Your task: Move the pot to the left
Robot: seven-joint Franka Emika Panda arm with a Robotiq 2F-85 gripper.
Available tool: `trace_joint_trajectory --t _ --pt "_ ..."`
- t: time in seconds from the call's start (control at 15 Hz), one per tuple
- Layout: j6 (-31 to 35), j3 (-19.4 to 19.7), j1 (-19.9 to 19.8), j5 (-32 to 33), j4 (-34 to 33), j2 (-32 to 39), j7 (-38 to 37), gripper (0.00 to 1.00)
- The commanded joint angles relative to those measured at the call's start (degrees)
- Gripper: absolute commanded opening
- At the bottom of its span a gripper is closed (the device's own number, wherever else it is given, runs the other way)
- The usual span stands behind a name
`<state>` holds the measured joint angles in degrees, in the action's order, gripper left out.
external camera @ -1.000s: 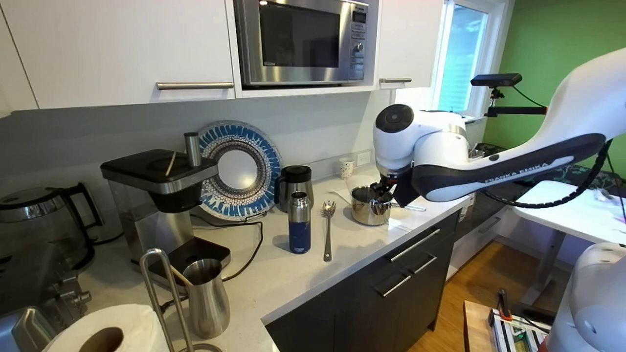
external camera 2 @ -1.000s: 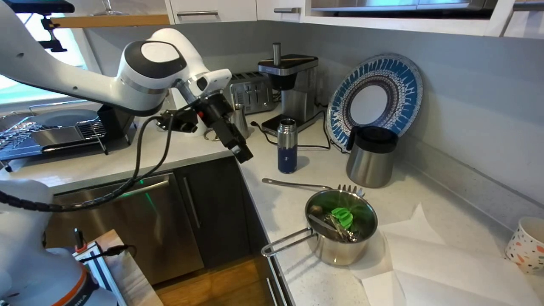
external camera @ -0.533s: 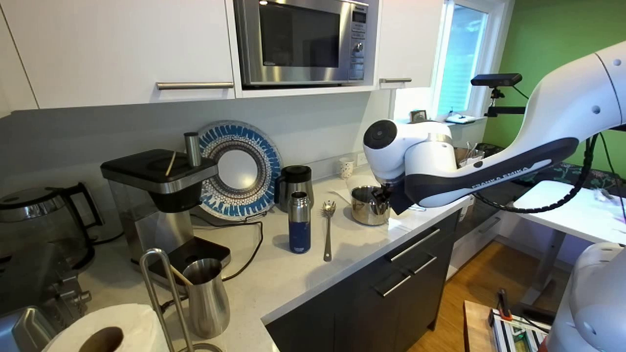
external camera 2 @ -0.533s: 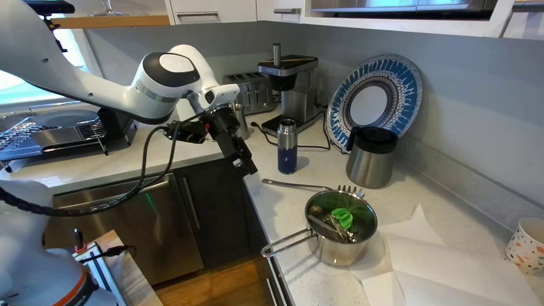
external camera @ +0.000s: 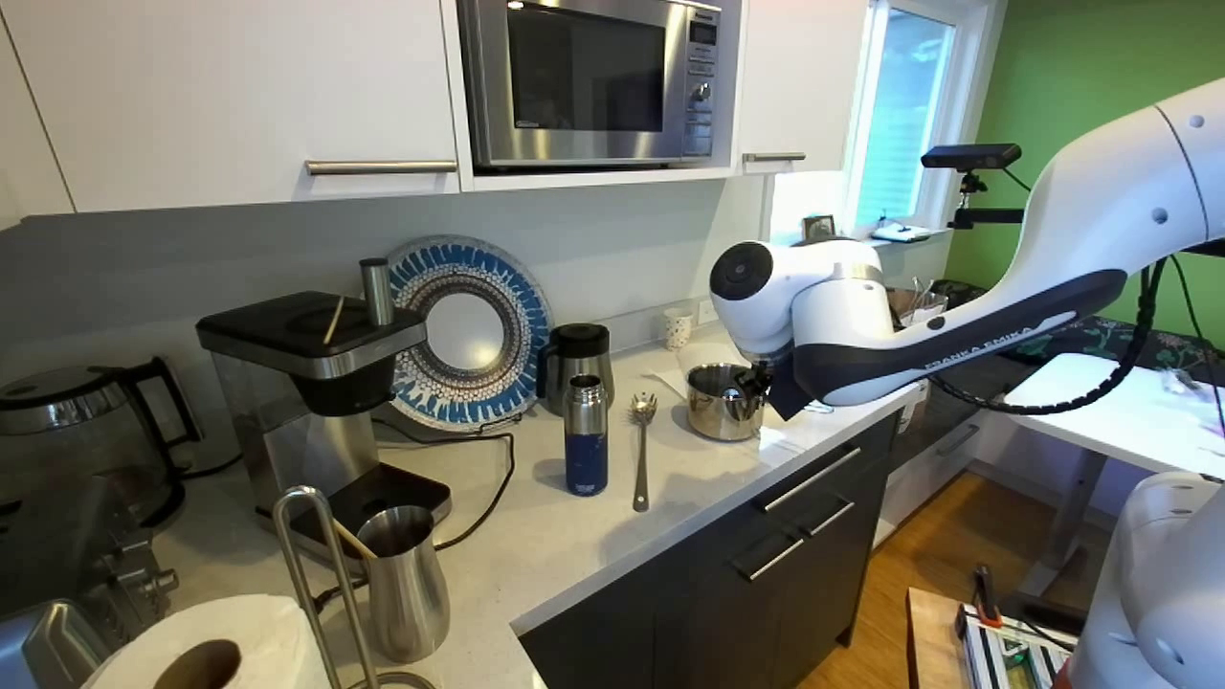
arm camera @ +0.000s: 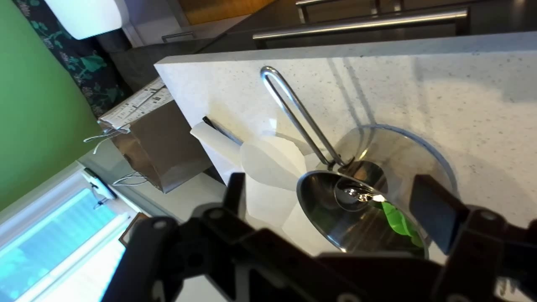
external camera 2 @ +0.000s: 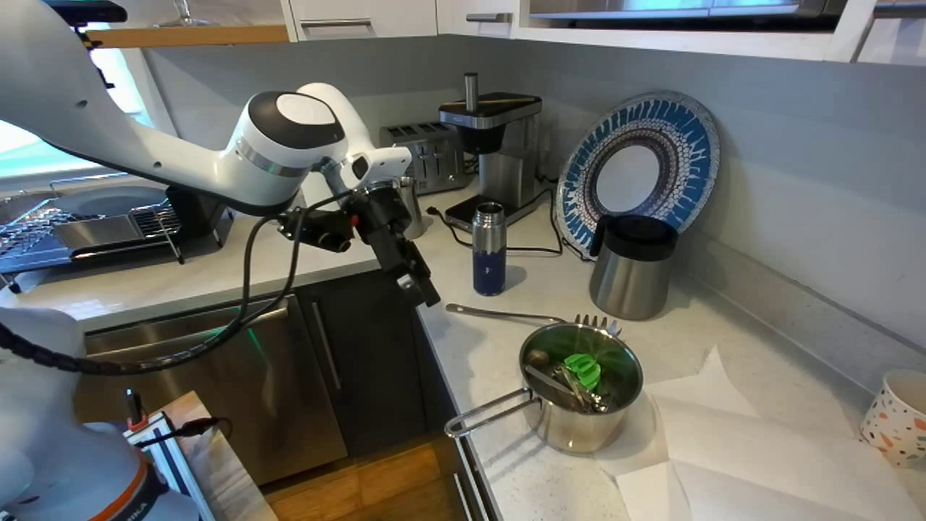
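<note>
The shiny steel pot (external camera 2: pixel 579 430) stands upright on the counter, with a green item (external camera 2: pixel 583 370) and metal utensils inside. Its looped wire handle (external camera 2: pixel 488 412) points out over the counter's front edge. The pot also shows in an exterior view (external camera: pixel 718 413), partly behind the gripper (external camera: pixel 753 381), and in the wrist view (arm camera: pixel 323 209). My gripper (external camera 2: pixel 427 295) is above the front edge of the counter, apart from the pot. In the wrist view the gripper (arm camera: pixel 334 202) has its jaws wide apart, with nothing held; the pot shows beyond and between the fingers.
A dark blue tumbler (external camera: pixel 587 450), a fork-like serving spoon (external camera: pixel 642 459) and a steel carafe (external camera 2: pixel 632 275) stand or lie near the pot. White paper (external camera 2: pixel 759 449) and a speckled cup (external camera 2: pixel 897 416) are on its far side. A coffee maker (external camera: pixel 321 383) and steel pitcher (external camera: pixel 407 593) are farther along.
The arm has lowered and the gripper has come down a little, nearer the counter's front edge. Most of this came in the earlier half second. The pot has not moved.
</note>
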<state>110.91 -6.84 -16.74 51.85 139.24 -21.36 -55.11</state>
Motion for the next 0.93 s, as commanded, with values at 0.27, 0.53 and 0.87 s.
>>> trace_joint_trajectory --t 0.27,0.53,0.87 --pt "-7.61 6.16 4.56 6.25 -3.68 10.75 -1.98 1.0" --pt "-7.07 9.21 5.26 7.56 -7.07 15.79 -1.42 1.0" --pt "-7.06 11.57 5.83 8.42 -10.21 20.92 0.57 1.0"
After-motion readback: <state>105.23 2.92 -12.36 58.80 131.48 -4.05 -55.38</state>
